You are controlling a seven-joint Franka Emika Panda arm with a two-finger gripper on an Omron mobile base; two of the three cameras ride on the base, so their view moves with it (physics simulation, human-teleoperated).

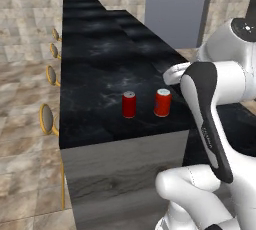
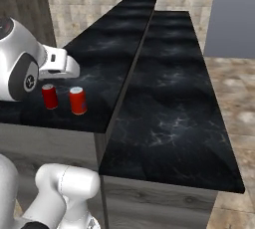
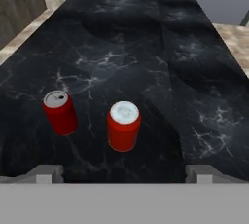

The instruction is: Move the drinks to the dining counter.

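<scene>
Hand view, entry: gripper (image 3: 124,173) stood with its jaws spread wide and nothing between them, raised above the near end of the dining counter (image 3: 194,96). Just beyond stood two upright red cans on the raised ledge, the right can (image 3: 124,125) nearly centred ahead, the left can (image 3: 60,112) just beside it, apart. Judged advice: lift straight clear, avoiding both cans; dark bottle not listed here.
</scene>
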